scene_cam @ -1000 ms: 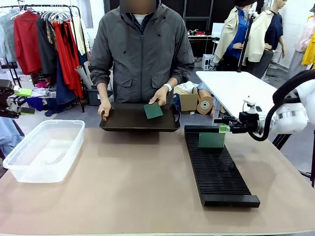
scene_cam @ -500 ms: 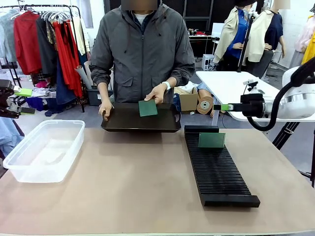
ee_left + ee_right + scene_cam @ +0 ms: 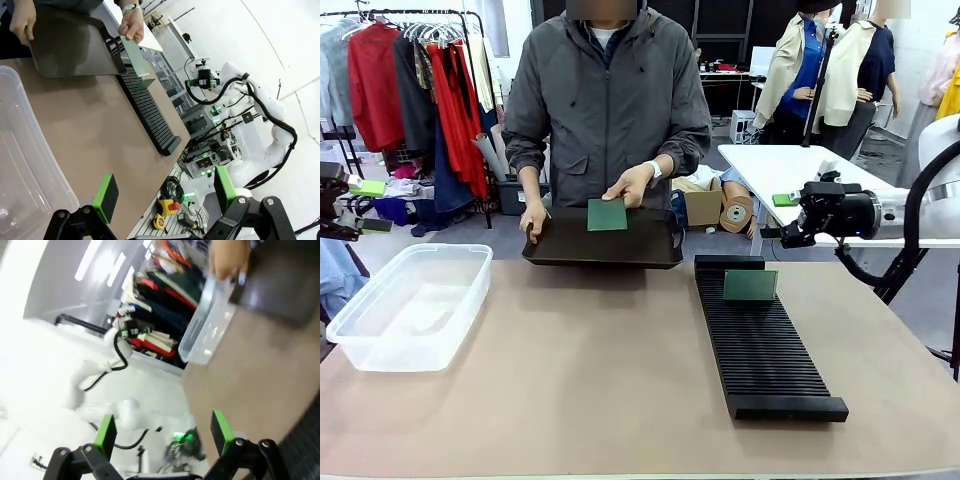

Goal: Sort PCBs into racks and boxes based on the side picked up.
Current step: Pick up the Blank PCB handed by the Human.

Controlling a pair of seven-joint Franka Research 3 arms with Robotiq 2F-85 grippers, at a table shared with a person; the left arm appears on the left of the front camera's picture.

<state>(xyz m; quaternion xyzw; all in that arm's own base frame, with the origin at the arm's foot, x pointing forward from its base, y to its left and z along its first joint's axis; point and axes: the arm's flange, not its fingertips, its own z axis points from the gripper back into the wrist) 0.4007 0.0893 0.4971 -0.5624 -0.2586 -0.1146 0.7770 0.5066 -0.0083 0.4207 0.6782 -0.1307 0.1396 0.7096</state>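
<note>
In the front view, the person at the far side is gripping a flat black tray (image 3: 570, 245) with one hand (image 3: 532, 218) and pinching a PCB (image 3: 607, 214) in the other hand (image 3: 630, 185), just above the tray. A second PCB (image 3: 750, 285) is standing upright in the far end of the rack (image 3: 765, 350) on the right, and the clear box (image 3: 405, 305) is sitting at the left. The right gripper (image 3: 777, 216) is hovering beyond the table's far right corner, apart from the rack. In the left wrist view, the left gripper (image 3: 165, 187) is hanging with its fingers spread and nothing between them, beside the near wall of the box (image 3: 20, 150); farther off, the rack (image 3: 150, 115) is lying across the table with the second PCB (image 3: 145, 84) standing at its far end. In the right wrist view, which is blurring, the right gripper (image 3: 163, 430) is showing released, empty fingers, facing the box (image 3: 207, 325) across the table.
</note>
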